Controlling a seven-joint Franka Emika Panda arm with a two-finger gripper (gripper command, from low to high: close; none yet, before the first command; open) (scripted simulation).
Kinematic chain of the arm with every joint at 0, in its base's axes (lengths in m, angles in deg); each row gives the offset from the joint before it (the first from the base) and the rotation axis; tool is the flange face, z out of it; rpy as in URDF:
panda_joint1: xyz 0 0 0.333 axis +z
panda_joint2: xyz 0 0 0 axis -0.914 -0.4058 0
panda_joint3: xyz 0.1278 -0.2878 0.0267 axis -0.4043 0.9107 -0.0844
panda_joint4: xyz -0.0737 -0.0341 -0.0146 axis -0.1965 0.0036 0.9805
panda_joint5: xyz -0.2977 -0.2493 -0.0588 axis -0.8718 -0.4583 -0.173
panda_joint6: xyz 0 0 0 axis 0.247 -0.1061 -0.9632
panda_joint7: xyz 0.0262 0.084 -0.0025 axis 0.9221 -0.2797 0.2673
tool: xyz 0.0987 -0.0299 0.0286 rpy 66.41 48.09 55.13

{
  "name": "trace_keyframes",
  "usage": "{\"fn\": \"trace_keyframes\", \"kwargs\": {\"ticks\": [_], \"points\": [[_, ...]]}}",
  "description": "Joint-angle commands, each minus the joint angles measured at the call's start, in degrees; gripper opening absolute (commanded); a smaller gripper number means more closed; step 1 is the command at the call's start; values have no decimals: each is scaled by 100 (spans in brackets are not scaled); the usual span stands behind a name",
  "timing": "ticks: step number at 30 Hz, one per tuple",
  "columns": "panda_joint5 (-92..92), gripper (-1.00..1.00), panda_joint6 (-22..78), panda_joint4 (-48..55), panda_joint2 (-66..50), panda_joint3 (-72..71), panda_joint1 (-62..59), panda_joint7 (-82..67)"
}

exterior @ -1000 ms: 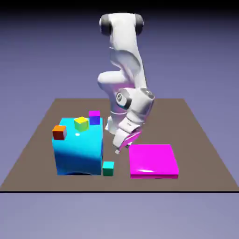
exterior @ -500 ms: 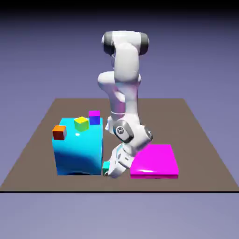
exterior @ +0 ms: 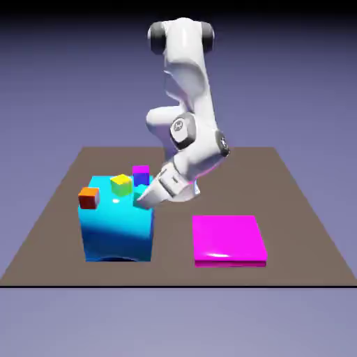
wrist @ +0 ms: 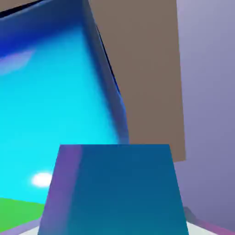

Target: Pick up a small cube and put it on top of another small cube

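Note:
My gripper (exterior: pixel 143 201) is shut on the small teal-green cube (exterior: pixel 141 199) and holds it just above the right part of the big cyan block's (exterior: pixel 115 226) top. In the hand view this small cube (wrist: pixel 114 193) fills the bottom middle and hides the fingertips. Behind it lies the cyan block's top (wrist: pixel 55 92). A yellow-green cube (exterior: pixel 121 184) sits on the block just to the exterior view's left of the held cube. Its green face (wrist: pixel 18 211) shows at the hand view's lower left.
An orange-red cube (exterior: pixel 88 197) sits at the block's left edge. A blue cube with a purple top (exterior: pixel 141 174) stands at the block's back right. A flat magenta slab (exterior: pixel 229 239) lies on the brown table (exterior: pixel 293 209) to the exterior view's right.
The gripper came down beside the cyan block, shut on the small teal-green cube on the table, then lifted it up and to the exterior view's left over the block's top.

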Motion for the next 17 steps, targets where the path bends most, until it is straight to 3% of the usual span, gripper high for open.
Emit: {"fn": "trace_keyframes", "kwargs": {"ticks": [1, 4, 7, 11, 12, 17], "points": [[146, -100, 220, 8, 208, 141, 77, -52], [617, -100, 893, 31, 831, 562, 152, -214], [846, -100, 948, -110, 988, 751, 186, -105], [509, -100, 30, -851, 865, 1058, -32, 94], [509, 100, 30, -852, 865, 1058, -32, 94], [846, 100, 948, -110, 988, 751, 186, -105]]}}
